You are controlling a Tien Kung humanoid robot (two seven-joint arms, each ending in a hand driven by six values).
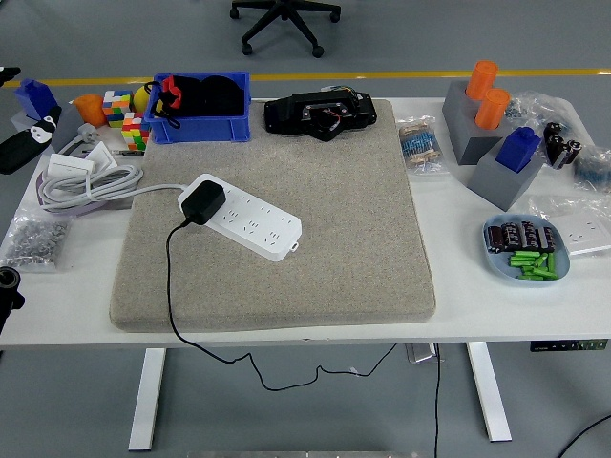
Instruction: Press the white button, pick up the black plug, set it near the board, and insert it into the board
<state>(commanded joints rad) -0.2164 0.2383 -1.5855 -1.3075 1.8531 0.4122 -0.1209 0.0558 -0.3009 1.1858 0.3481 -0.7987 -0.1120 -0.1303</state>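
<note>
Far left edge: part of the left arm (8, 286), its hand's state impossible to tell. On the grey mat (334, 239), the black plug (202, 202) sits inserted in the left end of the white power board (250, 218), cord trailing off the near edge.

Only three bits of the robot show, all at the table's left edge. Near the far left corner, the left arm (24, 145) is two separate black pieces, one flat with a small white marking. Near the front left corner sits a round black knob-like part (8, 281).
</note>
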